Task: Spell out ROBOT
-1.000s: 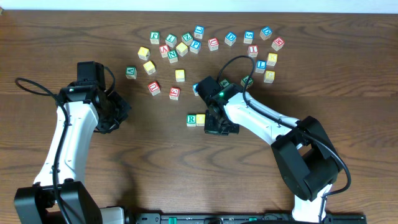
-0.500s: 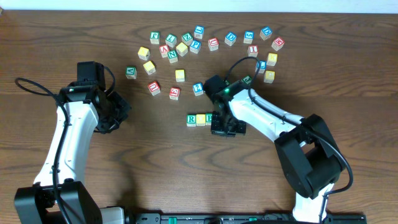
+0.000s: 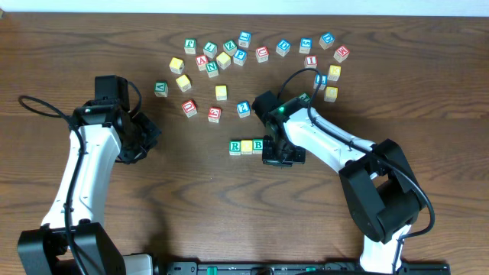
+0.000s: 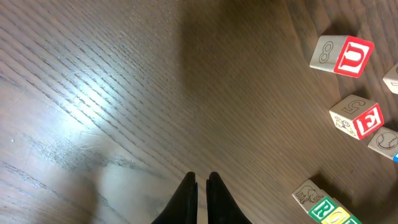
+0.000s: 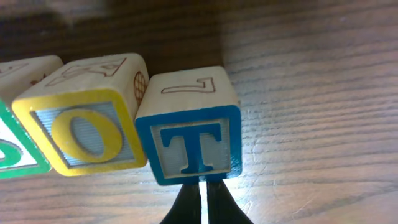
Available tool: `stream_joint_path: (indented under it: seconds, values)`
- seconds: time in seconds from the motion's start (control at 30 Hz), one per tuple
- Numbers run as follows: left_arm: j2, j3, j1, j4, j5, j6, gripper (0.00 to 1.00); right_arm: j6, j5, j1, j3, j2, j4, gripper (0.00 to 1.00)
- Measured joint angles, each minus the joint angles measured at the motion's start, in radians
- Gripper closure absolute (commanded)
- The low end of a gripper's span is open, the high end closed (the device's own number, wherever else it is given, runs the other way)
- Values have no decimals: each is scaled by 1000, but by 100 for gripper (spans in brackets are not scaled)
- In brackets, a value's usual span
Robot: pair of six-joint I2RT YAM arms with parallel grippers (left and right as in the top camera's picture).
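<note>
Item 1, my right claw [image 5: 202, 198]: fingers pressed together, nothing between them. The tips sit low at the near face of the T cube [image 5: 193, 134]; I cannot tell whether they touch it.

Item 2, my left claw [image 4: 201, 186]: also closed and empty, over bare table [image 3: 191, 198], well apart from the row.

Item 3, the word row, mid-table, read from above left to right: R cube [image 3: 235, 147], yellow cube [image 3: 247, 146] with its letter illegible from overhead, B cube [image 3: 258, 144], all side by side. My right arm covers the rest from overhead.

Item 4, the row's end, seen from my right wrist: O cube [image 5: 84, 134], yellow-framed, slightly turned, then the blue T cube against it.

Item 5, spare cubes [image 3: 223, 59]: scattered along the far side of the table. A red U cube [image 4: 351, 57] shows from my left wrist.
</note>
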Motion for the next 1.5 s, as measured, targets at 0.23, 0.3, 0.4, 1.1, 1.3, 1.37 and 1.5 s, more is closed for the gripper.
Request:
stream_joint_path:
  seconds: [0.23, 0.3, 0.4, 1.1, 1.3, 1.37, 1.5]
  values:
    - [0, 0, 0, 0, 0, 0, 92, -4, 8, -1, 0, 0, 9, 99]
    - [0, 0, 0, 0, 0, 0, 92, -4, 10, -1, 0, 0, 13, 99]
    - [0, 0, 0, 0, 0, 0, 92, -4, 10, -1, 0, 0, 19, 99]
    - [0, 0, 0, 0, 0, 0, 92, -4, 25, -1, 0, 0, 32, 98]
    - [0, 0, 0, 0, 0, 0, 92, -8, 28, -1, 0, 0, 41, 98]
    - [0, 0, 0, 0, 0, 0, 92, -8, 28, -1, 0, 0, 42, 98]
    - [0, 0, 0, 0, 0, 0, 92, -9, 28, -1, 0, 0, 42, 99]
